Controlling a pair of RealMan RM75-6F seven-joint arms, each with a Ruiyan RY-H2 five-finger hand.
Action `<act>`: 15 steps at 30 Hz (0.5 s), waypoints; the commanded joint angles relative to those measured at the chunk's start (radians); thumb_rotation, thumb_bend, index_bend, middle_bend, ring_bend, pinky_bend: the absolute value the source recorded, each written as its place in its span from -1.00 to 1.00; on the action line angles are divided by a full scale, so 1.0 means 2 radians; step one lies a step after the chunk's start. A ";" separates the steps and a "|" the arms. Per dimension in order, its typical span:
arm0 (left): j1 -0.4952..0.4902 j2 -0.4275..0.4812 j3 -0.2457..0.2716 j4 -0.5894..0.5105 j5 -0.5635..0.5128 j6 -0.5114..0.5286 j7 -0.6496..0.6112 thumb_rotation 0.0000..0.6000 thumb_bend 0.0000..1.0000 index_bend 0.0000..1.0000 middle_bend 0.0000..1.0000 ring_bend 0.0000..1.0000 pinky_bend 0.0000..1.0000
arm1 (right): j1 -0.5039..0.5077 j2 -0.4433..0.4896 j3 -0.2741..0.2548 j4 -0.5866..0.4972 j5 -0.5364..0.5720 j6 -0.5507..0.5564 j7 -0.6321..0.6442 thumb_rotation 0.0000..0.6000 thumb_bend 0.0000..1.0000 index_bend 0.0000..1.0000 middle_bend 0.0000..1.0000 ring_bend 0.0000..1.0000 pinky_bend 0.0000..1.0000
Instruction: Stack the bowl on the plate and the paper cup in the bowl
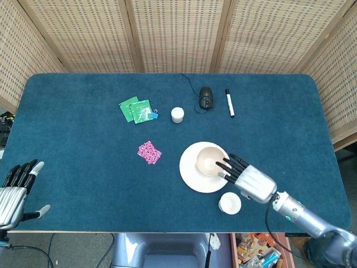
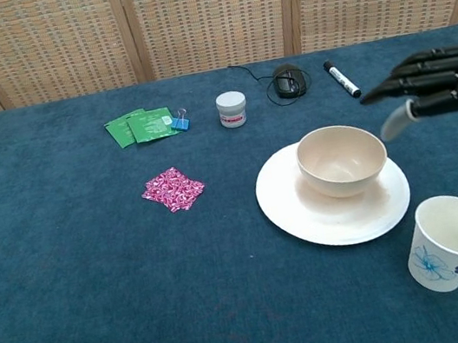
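Observation:
A cream bowl (image 1: 211,160) (image 2: 341,160) stands on the white plate (image 1: 191,177) (image 2: 306,211), toward the plate's right part. A white paper cup (image 1: 230,203) (image 2: 451,241) with a blue flower print stands upright on the table just in front of the plate's right edge. My right hand (image 1: 249,178) (image 2: 447,82) hovers to the right of the bowl, fingers spread and empty, apart from bowl and cup. My left hand (image 1: 15,190) is at the table's front left corner, fingers apart, holding nothing; the chest view does not show it.
Behind the plate stand a small white jar (image 1: 177,115) (image 2: 232,108), a black mouse (image 1: 206,97) with its cord, and a marker (image 1: 229,103) (image 2: 341,79). Green packets with a blue clip (image 1: 136,110) (image 2: 140,125) and a pink packet (image 1: 149,152) (image 2: 172,189) lie to the left.

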 commanded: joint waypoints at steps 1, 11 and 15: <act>0.000 -0.001 0.000 0.000 0.000 0.001 0.001 1.00 -1.00 -1.00 -1.00 -1.00 -1.00 | -0.015 0.011 -0.029 0.004 -0.034 0.024 0.016 1.00 -0.65 -0.58 -1.00 -1.00 -1.00; -0.002 -0.003 -0.001 -0.001 -0.005 -0.003 0.007 1.00 -1.00 -1.00 -1.00 -1.00 -1.00 | -0.023 -0.011 -0.045 0.029 -0.075 0.046 0.024 1.00 -0.65 -0.50 -1.00 -1.00 -1.00; -0.002 -0.003 -0.002 0.000 -0.008 -0.004 0.007 1.00 -1.00 -1.00 -1.00 -1.00 -1.00 | -0.023 -0.020 -0.042 0.042 -0.073 0.045 0.026 1.00 -0.64 -0.44 -1.00 -1.00 -1.00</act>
